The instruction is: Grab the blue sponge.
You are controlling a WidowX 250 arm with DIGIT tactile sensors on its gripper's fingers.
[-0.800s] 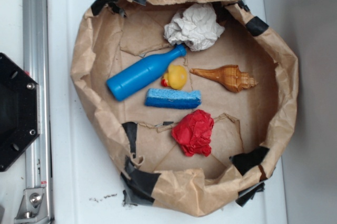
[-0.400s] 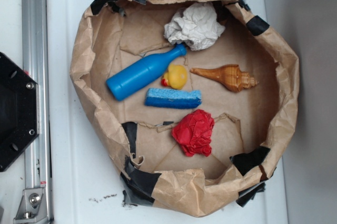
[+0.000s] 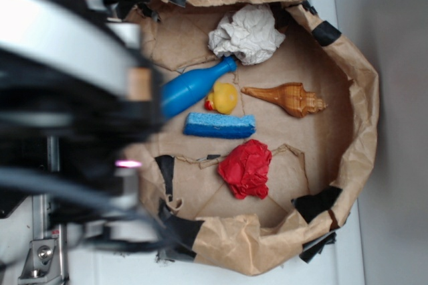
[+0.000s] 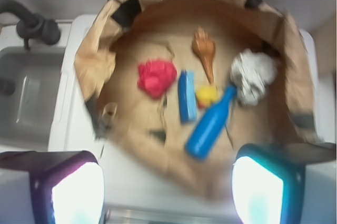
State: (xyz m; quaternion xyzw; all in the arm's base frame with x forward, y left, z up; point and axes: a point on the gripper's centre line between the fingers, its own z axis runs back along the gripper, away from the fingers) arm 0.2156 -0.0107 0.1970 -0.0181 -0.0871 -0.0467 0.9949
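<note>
Exterior: blurred arm [image 3: 67, 98] now covers left side, absent earlier; we cannot tell gripper state here. Blue sponge [image 3: 220, 125], porous flat block, unmoved in crumpled paper nest [image 3: 361, 98], just below smooth blue bottle [image 3: 194, 87]. Wrist: we see fingers [image 4: 79, 192] spread wide; blue sponge [image 4: 186, 96] beside red paper wad [image 4: 156, 78].
</note>
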